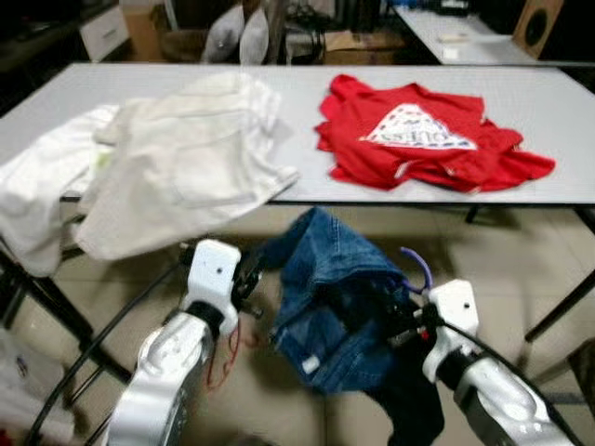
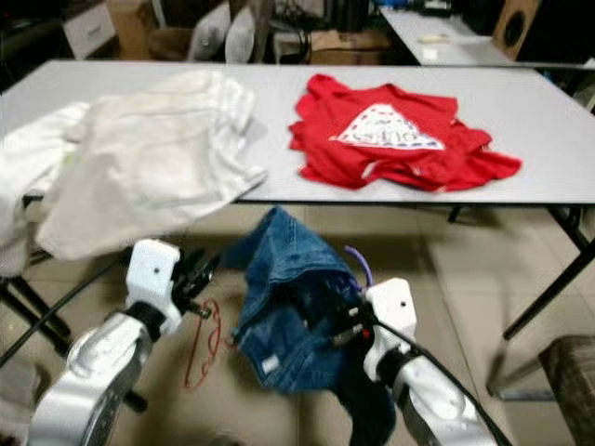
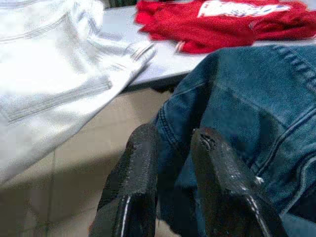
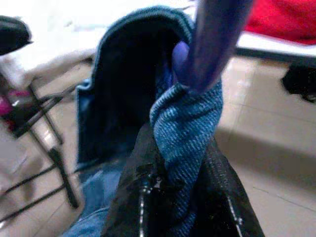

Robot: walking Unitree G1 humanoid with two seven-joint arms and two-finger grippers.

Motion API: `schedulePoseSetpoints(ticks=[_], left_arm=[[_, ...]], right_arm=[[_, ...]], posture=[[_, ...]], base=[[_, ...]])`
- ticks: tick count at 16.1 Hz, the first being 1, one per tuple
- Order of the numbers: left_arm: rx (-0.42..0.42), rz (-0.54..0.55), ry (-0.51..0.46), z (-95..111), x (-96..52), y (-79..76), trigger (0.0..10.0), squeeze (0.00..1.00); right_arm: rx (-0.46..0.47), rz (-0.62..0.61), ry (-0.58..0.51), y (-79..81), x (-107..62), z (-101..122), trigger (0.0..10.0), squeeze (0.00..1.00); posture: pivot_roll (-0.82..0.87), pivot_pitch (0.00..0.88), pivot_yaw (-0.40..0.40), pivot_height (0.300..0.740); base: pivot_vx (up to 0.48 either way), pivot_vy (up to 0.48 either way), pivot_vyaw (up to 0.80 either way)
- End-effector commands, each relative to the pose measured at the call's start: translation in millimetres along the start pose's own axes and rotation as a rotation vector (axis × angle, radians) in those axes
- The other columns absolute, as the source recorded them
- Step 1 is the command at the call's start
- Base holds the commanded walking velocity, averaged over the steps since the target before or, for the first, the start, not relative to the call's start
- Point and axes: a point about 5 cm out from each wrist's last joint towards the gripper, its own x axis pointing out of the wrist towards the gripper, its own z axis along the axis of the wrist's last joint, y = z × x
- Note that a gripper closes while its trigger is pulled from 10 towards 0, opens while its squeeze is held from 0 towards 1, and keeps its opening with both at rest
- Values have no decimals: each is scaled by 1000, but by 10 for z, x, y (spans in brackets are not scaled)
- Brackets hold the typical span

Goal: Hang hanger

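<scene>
Both grippers, right [image 1: 402, 327] and left [image 1: 253, 279], pinch hanging jeans [image 1: 335, 307], purple hanger [image 1: 420, 269] hook upward.

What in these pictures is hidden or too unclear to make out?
- Hanger: just a purple piece pokes out of the jeans; the denim hides its shape, in the eye views and the right wrist view.
- Print on the red shirt: too blurred to read, eye views.
- Right pincer: denim bunched between its fingers hides the tips, right wrist view.
- Left pincer: whether it pinches the denim is unclear, left wrist view.
</scene>
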Motion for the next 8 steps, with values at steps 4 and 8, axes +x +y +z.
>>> schedulePoseSetpoints(ticks=[4, 8], left_arm=[[-7, 63, 20, -51, -91, 52, 10000, 0], [-6, 87, 6, -47, -111, 77, 10000, 0]], right_arm=[[-51, -23, -19, -142, 21, 57, 10000, 0], [-107, -40, -23, -190, 49, 73, 10000, 0]], posture=[[32, 50, -1, 740], [39, 43, -5, 740]], base=[[0, 0, 800], [0, 0, 800]])
